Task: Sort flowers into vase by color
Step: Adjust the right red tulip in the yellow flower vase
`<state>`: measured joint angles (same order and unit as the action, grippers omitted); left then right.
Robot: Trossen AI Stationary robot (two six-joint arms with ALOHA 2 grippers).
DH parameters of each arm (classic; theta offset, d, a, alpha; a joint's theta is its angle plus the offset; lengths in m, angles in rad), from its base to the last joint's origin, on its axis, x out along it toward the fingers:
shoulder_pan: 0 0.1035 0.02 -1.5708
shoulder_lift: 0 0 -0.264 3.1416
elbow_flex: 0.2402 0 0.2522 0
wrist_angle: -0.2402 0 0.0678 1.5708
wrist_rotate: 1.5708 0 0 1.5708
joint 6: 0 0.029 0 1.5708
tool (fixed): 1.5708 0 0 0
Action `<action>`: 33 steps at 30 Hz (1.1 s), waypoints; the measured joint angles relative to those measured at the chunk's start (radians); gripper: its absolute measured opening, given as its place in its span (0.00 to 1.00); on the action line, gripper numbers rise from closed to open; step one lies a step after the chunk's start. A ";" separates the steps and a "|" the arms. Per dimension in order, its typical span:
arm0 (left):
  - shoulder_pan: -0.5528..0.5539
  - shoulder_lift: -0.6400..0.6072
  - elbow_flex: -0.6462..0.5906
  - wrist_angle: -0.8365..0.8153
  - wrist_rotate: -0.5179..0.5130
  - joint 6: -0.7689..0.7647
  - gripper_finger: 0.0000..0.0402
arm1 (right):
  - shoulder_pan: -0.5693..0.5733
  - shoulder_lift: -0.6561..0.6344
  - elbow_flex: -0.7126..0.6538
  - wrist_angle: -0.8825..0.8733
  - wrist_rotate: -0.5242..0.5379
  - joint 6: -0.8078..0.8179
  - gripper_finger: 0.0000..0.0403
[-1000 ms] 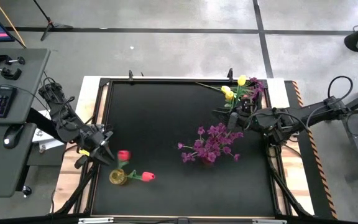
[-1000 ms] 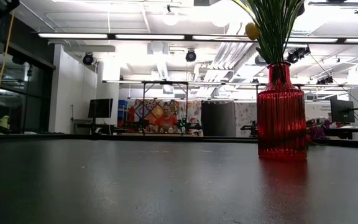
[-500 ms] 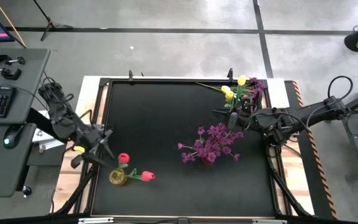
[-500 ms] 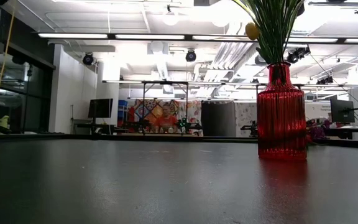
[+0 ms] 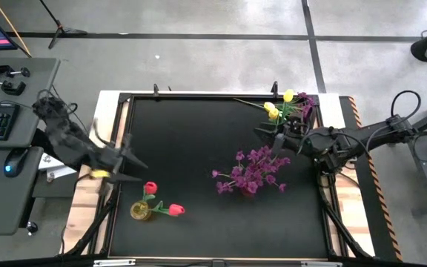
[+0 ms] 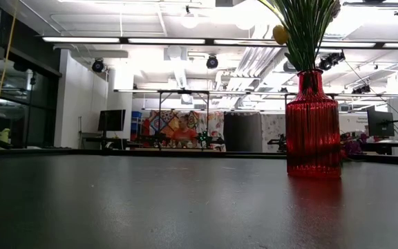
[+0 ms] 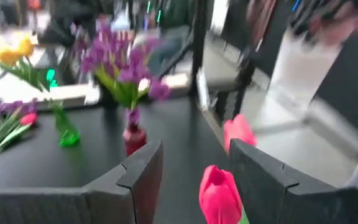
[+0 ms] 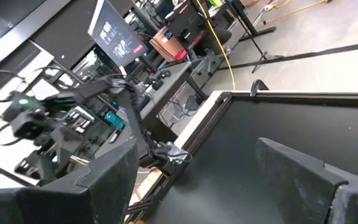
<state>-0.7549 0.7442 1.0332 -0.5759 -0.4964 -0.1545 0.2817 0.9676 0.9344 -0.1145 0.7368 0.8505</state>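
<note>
From above, the left gripper (image 5: 124, 167) sits at the left edge of the black table (image 5: 191, 133), blurred, its fingers parted and holding nothing. Just below it in the frame, two red tulips (image 5: 149, 188) stand in a small yellow vase (image 5: 141, 211) at lower left. The purple sprays (image 5: 252, 170) fill the centre right, and the yellow tulips (image 5: 276, 110), with some purple blossom beside them, are at upper right. The right gripper (image 5: 267, 136) hovers between those two bunches, jaws spread wide and empty.

In the low view, a ribbed red vase (image 6: 313, 128) stands at right, with green stems (image 6: 302, 28) rising out of the top of the frame.

The left wrist view shows that arm's dark fingers (image 7: 143, 168) apart, with the red tulip heads (image 7: 219, 193) between and beyond them; the purple bunch (image 7: 123, 68) and a green vase (image 7: 66, 132) stand farther off at upper left.

The right wrist view shows open fingers (image 8: 114, 168) over bare tabletop, no flower between them.

These flowers look light, with thin, springy stems and soft heads that would likely crush or snag. The best hold is probably low on the bare stem, below the leaves; a loose pinch may let it swivel
</note>
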 joint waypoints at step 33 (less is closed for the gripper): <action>0.473 0.803 0.660 -0.399 1.043 0.042 0.43 | 0.000 0.000 0.000 -0.072 -0.233 -0.048 0.77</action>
<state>-0.2817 1.5474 1.6932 -0.9748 0.5466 -0.1122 0.2817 0.9672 0.9344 -0.1867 0.5041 0.8027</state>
